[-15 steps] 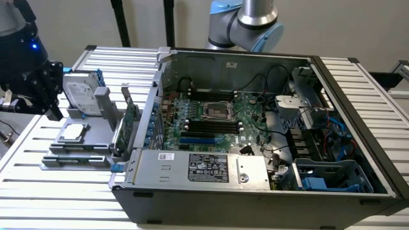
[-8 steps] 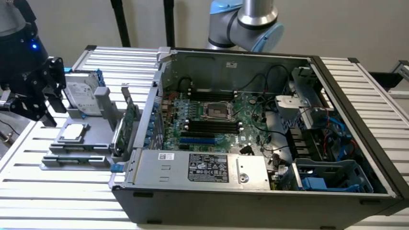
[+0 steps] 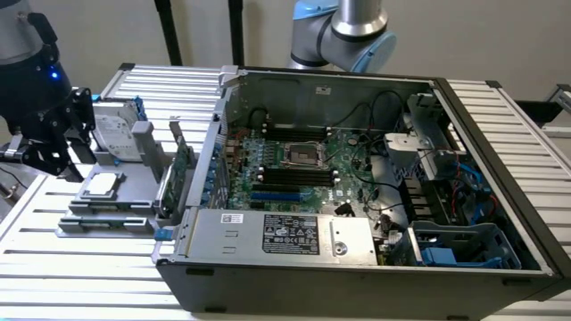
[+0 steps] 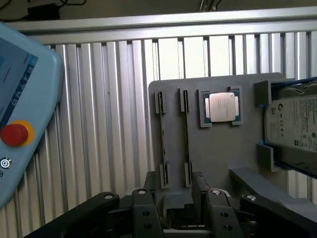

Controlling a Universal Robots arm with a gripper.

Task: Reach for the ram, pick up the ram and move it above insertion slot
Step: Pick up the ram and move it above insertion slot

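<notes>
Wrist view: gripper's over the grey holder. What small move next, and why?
Probably ease straight down. The gripper is open above the grey holder, and the ram, standing on edge in its slot, lines up with the gap between the fingers, not yet gripped. Descending should put a finger on each side of it.

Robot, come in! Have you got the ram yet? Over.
Gripper open, empty, at grey holder. Ram not held, edge-on in slot beside CPU. Nothing between them.
</notes>
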